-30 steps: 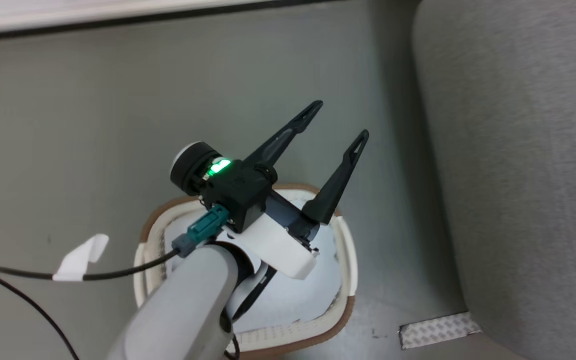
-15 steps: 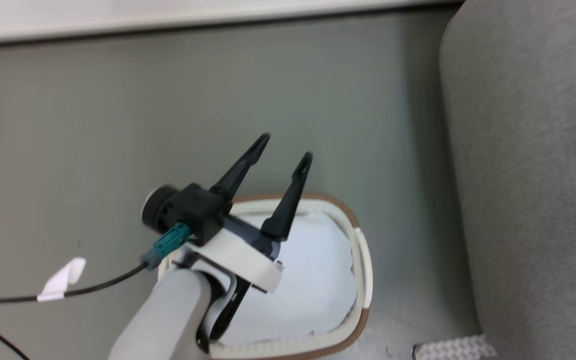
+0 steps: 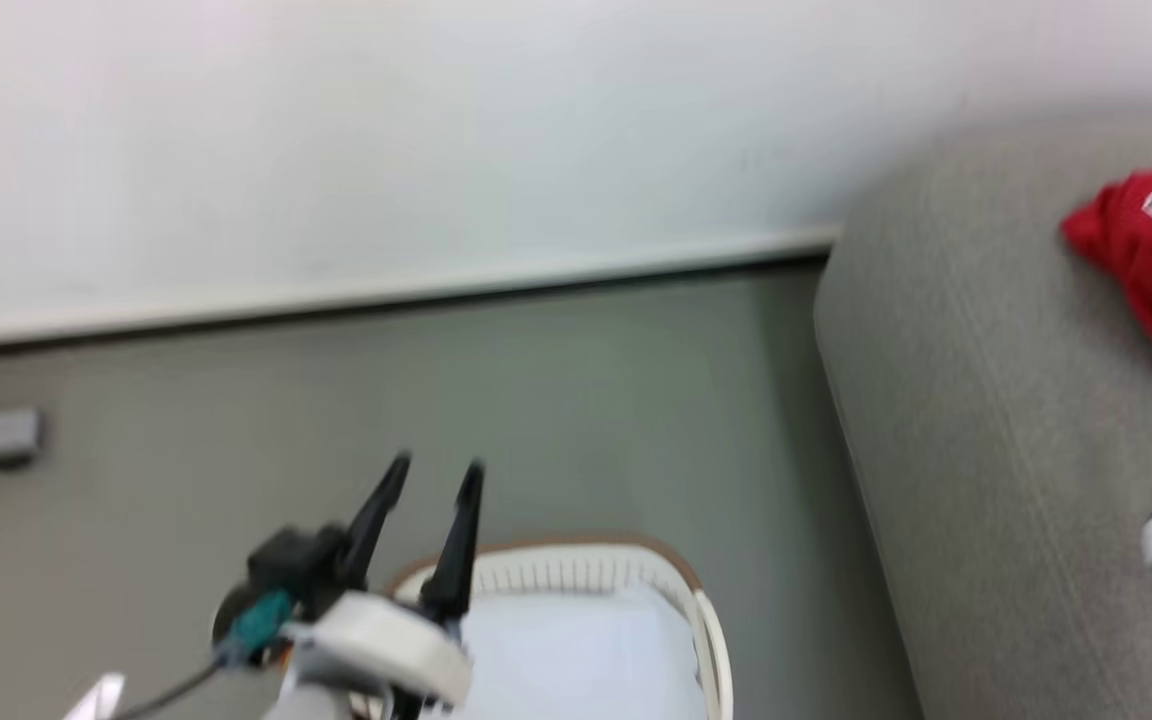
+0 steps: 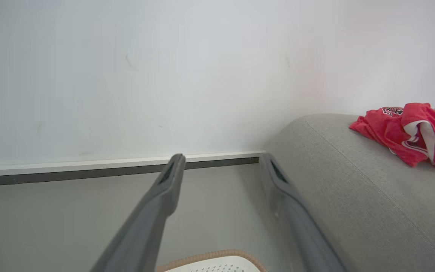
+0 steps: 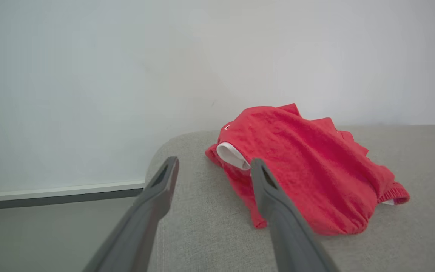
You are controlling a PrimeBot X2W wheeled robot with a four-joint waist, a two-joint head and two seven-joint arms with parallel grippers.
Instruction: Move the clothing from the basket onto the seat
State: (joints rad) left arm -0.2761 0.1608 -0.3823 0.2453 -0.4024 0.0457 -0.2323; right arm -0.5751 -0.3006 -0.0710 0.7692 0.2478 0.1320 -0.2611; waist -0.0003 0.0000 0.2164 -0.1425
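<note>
The left gripper (image 3: 436,468) has its fingers spread with nothing between them. It hangs over the far rim of the basket (image 3: 586,572), which stands on the floor (image 3: 586,400) beside the seat (image 5: 202,234). The right gripper (image 5: 213,163) is spread too and holds nothing; it is poised above the seat, just short of the clothing (image 5: 308,181) — a red heap lying on the seat, close to the wall (image 5: 89,75).

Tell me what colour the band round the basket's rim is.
Brown: the band rims the oval white perforated plastic basket, sharpest in the left wrist view.
</note>
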